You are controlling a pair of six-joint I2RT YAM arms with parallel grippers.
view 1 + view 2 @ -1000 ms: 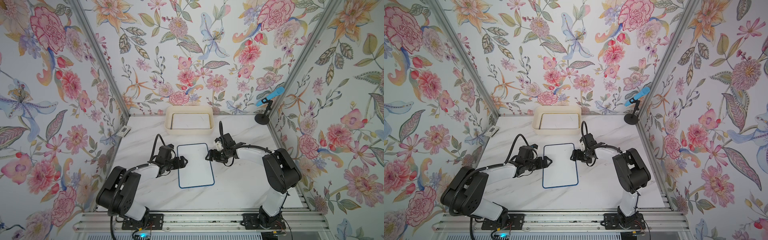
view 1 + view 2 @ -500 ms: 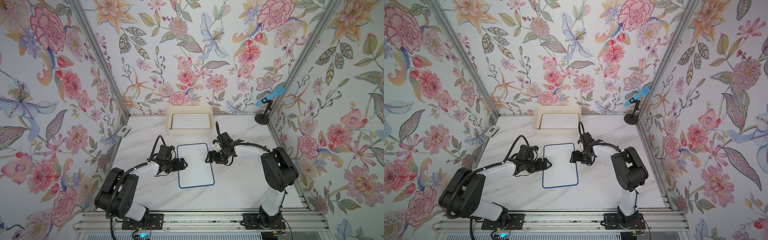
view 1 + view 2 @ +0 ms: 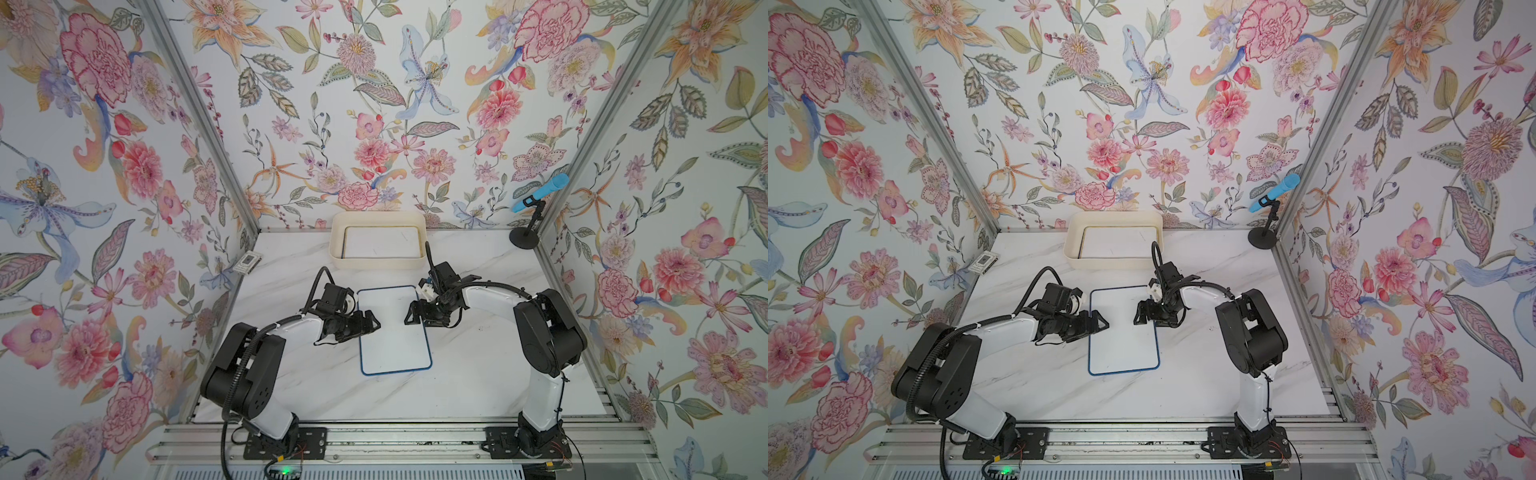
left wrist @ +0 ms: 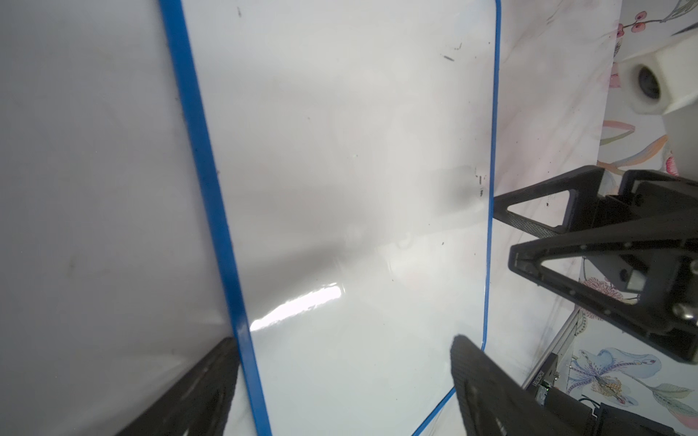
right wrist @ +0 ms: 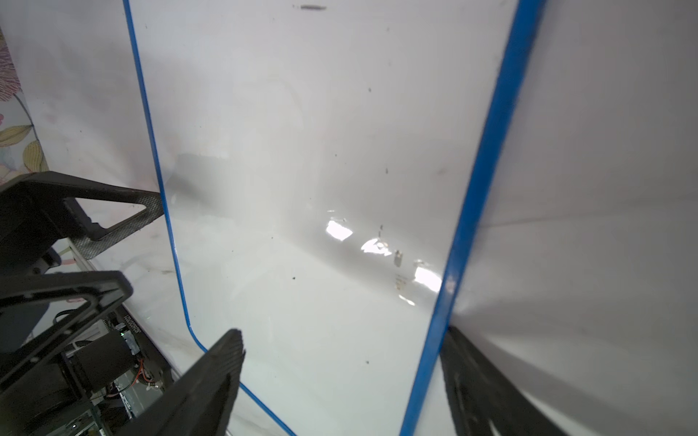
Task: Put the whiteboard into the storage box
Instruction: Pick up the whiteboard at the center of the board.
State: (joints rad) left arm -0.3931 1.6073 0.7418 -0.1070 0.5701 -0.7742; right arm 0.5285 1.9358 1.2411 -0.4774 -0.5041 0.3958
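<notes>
We see a robot-lab test booth — floral-print wall panels [image 3: 374,104] held in bare aluminium framing [image 3: 199,116], a marble-look tabletop [image 3: 469,374], and a metal rail [image 3: 407,444] at the front with robot arms [image 3: 548,332] bolted on.

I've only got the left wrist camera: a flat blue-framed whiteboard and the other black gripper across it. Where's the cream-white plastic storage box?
Observer: The cream-white rectangular plastic storage box stands at the far edge of the marble table. It is beyond the far short side of the blue-framed whiteboard, with a gap between them.
Operator: Is it empty?
Observer: No, a dark-framed white board already lies flat inside it.
Operator: How is the right gripper placed?
Observer: The right gripper is open. One finger is over the whiteboard, and the other is just outside its blue frame, over the table.
</notes>
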